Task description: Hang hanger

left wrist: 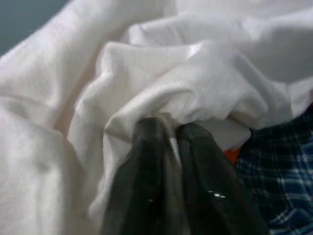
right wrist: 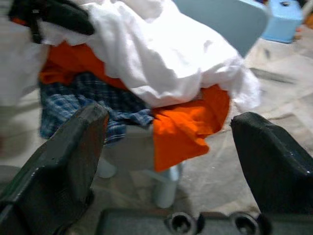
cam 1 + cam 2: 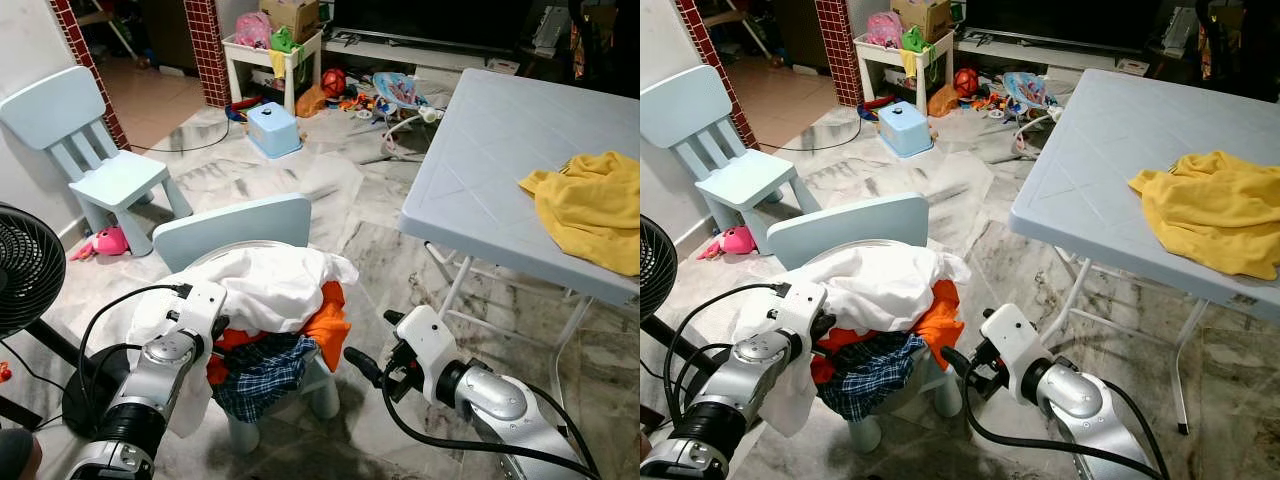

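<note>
Even, soft indoor light fills both eye views, which are sharp, with faint shadows under the table (image 3: 470, 190). The left wrist view is blurred and dim, the fingers (image 1: 146, 186) perhaps too close to focus. The right wrist view blurs mildly at its edges.

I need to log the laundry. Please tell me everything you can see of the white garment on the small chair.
The white garment is soft, crumpled cloth lying on top of the clothes pile on the small blue chair, over orange and blue plaid pieces. One part hangs down the pile's left side. The left gripper is shut on a fold of it.
</note>
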Available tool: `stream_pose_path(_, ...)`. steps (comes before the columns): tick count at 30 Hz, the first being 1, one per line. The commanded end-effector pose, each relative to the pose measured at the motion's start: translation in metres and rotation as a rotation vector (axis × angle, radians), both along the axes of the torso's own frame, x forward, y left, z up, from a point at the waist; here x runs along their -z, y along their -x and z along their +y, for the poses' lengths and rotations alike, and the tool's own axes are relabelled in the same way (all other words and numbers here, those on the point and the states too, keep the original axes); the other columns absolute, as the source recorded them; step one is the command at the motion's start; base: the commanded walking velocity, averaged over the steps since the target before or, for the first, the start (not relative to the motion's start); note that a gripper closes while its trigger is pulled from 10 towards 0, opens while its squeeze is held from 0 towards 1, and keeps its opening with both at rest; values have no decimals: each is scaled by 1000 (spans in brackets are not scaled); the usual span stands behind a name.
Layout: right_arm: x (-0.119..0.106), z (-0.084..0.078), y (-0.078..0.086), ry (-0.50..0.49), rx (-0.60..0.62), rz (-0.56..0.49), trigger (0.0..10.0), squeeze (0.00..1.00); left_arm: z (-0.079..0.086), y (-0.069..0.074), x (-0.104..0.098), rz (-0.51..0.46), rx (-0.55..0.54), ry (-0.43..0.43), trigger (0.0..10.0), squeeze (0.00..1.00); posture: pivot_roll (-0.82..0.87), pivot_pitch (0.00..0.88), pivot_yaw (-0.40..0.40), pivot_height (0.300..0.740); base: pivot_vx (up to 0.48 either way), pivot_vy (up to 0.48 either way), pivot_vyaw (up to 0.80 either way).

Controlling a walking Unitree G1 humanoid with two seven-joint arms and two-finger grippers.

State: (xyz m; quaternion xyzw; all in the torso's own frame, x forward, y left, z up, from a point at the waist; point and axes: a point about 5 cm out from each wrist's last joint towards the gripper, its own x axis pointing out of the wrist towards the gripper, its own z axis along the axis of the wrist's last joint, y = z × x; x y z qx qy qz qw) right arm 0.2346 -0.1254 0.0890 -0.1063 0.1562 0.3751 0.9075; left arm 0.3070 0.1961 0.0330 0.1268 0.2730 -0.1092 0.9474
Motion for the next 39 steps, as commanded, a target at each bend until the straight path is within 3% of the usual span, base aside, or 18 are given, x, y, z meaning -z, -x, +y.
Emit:
stream_pose_path(1,-3,5,4,-20,-46,7,10000,0,1,-3,-5,-35,-16,9,0,0,-109,49,-3,740,0,0,0)
stream_pose_path(7,-4,4,2,-18,-49,2,10000,0,-13,-12,-22,-142,-5,70,0,0,-112,51,-2,740,0,0,0)
stream_pose_path(14,-1,0,-2,-1,-9,-5,10000,0,-45,-23,-50,-233,54,206,0,0,-113,47,2,740,0,0,0)
stream_pose_path(21,0,-4,-9,16,43,-18,10000,0,-104,-39,-141,-482,252,420,0,0,-107,33,2,740,0,0,0)
stream_pose_path(22,-1,-3,-12,18,59,-28,10000,0,-117,-43,-168,-543,294,473,0,0,-105,29,1,740,0,0,0)
stream_pose_path(24,-1,-2,-15,19,72,-36,10000,0,-127,-45,-193,-595,318,528,0,0,-102,24,1,740,0,0,0)
stream_pose_path(27,0,1,-15,17,72,-39,10000,0,-139,-51,-258,-757,352,729,0,0,-93,17,2,740,0,0,0)
stream_pose_path(30,1,2,-14,17,71,-39,10000,0,-136,-52,-287,-855,336,809,0,0,-95,16,7,740,0,0,0)
stream_pose_path(34,2,2,-13,12,79,-41,10000,0,-120,-54,-290,-927,253,806,0,0,-97,19,12,740,0,0,0)
stream_pose_path(36,2,2,-11,10,82,-39,10000,0,-104,-56,-270,-908,149,784,0,0,-100,26,15,740,0,0,0)
stream_pose_path(37,2,2,-11,10,82,-39,10000,0,-104,-56,-270,-908,149,784,0,0,-100,26,15,740,0,0,0)
stream_pose_path(39,3,1,-8,11,82,-35,10000,0,-91,-55,-245,-865,63,735,0,0,-100,33,12,740,0,0,0)
